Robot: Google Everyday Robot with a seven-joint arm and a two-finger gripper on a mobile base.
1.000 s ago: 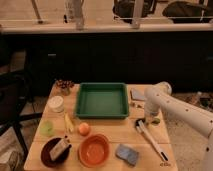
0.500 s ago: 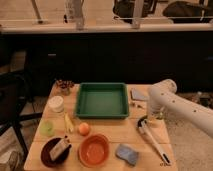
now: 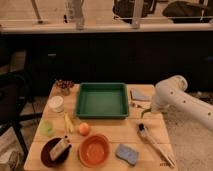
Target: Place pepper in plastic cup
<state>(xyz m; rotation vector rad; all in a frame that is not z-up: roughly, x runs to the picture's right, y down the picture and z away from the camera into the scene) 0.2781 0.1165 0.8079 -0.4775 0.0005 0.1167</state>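
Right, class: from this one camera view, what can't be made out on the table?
Camera view:
The gripper, off the green tray's near corner, picture right: it holds a thin green thing, too small to make out in detail.
The pepper: likely that green thing, but too small to be sure.
The dark bowl's contents: blurred.
The arm: cut off by the right edge.

Table (image 3: pixel 116 132): tray (image 3: pixel 102 100) at centre back, tub (image 3: pixel 56 103) left of it, plastic cup (image 3: pixel 46 128) before the tub, bowl (image 3: pixel 94 150) before the tray, sponge (image 3: pixel 127 154) right of the bowl, gripper (image 3: pixel 144 113) beside the tray's right front corner.
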